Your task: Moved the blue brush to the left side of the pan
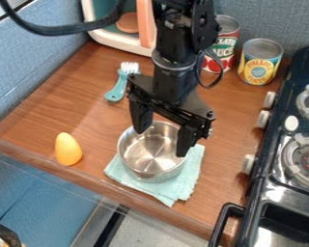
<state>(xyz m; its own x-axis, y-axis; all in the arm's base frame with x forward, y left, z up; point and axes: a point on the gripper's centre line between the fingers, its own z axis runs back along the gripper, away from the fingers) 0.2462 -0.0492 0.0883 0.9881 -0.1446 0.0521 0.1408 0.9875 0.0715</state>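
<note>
Clearly, reaching the brush comes first: the pincer [161, 143] hangs over the silver pan [152, 153], spread wide with nothing in its grip, and the blue brush [118, 87] lies on the worktop [79, 103], beyond the pan and off to the pincer's left in the view. Best to keep high enough to clear the pan's rim, then come down over the handle, with perhaps a slight turn so that the two fingers straddle it crosswise (a grip on the bristles would likely slip). The handle looks slim and smooth, so close low and near its middle, then lift gently. For setting down, aim left of the pincer and nearer the worktop's front edge, between the pan on its cloth [188, 174] and the yellow egg-shaped thing [68, 149], which a careless swing could topple.
</note>
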